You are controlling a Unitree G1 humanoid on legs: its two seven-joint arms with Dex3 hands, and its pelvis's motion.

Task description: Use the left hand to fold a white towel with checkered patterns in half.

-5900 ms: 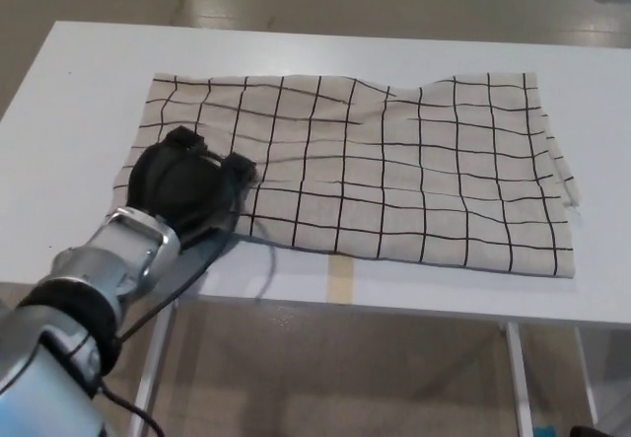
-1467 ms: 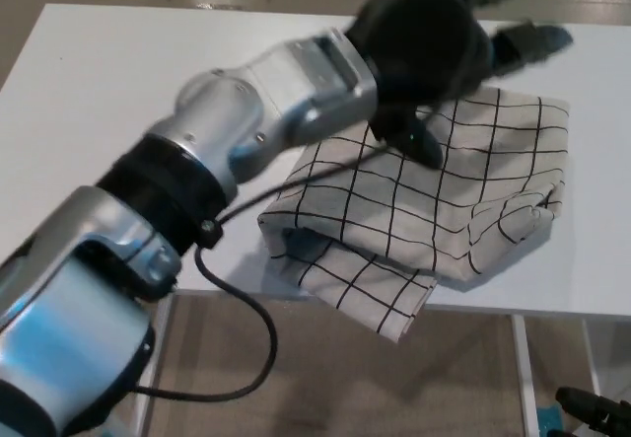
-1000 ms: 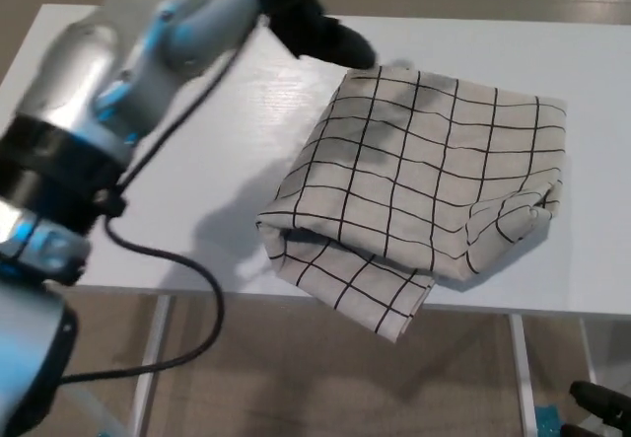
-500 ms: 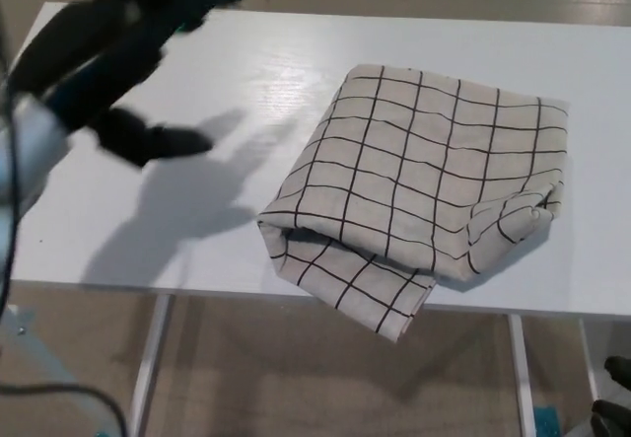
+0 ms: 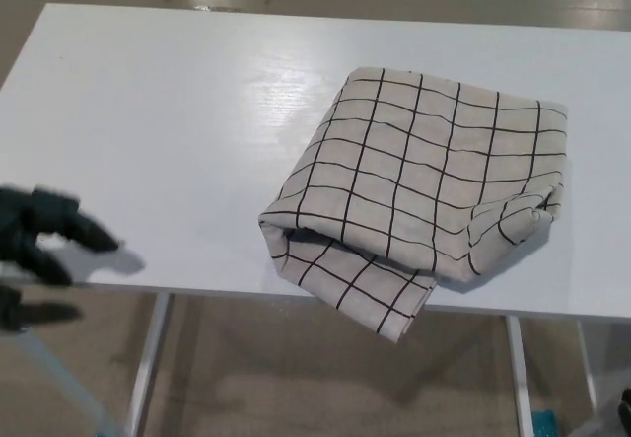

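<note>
Left hand [image 5: 39, 245] empty with fingers spread, at 8 o'clock off the counter [image 5: 177, 121] edge, folded checkered towel [image 5: 424, 190] at 3 o'clock, one corner overhanging.

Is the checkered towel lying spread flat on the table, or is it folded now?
Folded. The towel lies doubled over itself, layers showing along its left edge, and one corner hangs past the table front edge.
</note>
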